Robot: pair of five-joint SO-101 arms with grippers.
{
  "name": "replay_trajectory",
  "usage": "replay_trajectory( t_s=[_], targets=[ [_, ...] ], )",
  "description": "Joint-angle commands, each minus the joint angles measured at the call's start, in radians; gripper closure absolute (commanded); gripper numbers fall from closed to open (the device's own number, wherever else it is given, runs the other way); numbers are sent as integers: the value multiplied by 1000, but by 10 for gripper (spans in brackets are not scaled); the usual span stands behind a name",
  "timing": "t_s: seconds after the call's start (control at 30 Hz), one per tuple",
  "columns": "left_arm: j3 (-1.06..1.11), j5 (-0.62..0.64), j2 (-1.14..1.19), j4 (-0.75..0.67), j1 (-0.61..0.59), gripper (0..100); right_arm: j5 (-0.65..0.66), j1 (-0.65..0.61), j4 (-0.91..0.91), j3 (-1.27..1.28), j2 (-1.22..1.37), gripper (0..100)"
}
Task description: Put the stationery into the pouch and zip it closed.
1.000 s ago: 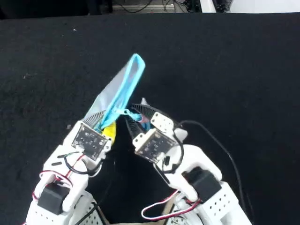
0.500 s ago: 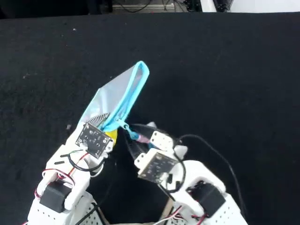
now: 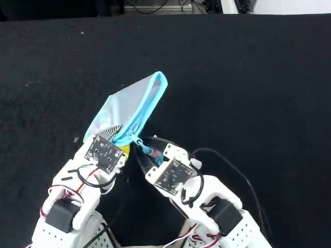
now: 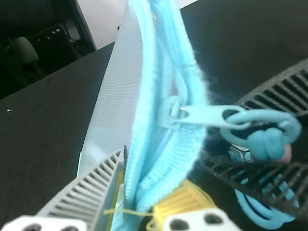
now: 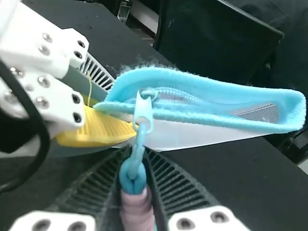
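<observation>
The light blue and grey pouch (image 3: 132, 106) is lifted off the black table, its far end pointing away from the arms. My left gripper (image 3: 120, 139) is shut on the pouch's near end (image 4: 144, 96), pinched between a grey finger (image 4: 86, 192) and a yellow finger (image 4: 183, 202). The zipper slider (image 4: 173, 113) sits close to that held end. My right gripper (image 5: 137, 168) is shut on the blue pull cord (image 5: 132, 166) with its pink bead (image 5: 134, 207), just below the zipper pull (image 5: 144, 113). What is inside the pouch is hidden.
The black table (image 3: 248, 77) stretches far and wide around the pouch. Both arm bases crowd the near edge, with the right arm's black cable (image 3: 232, 165) looping beside it. Cables and equipment lie beyond the table's far edge.
The right gripper drew the zipper pull back toward the arms, close to the left gripper. The pouch swung lower and flatter, its far tip shifting right.
</observation>
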Motion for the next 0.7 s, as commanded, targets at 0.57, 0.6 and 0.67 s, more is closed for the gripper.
replay_trajectory(
  t_s=[0.57,0.6,0.67],
  targets=[
    [4,-5,14,-8,-4,970,-68,14,18,-70,-165,927],
    [4,-5,14,-8,-4,970,-68,14,35,-79,-165,927],
    [5,-5,14,-8,-4,970,-68,12,52,-88,-165,927]
  ],
)
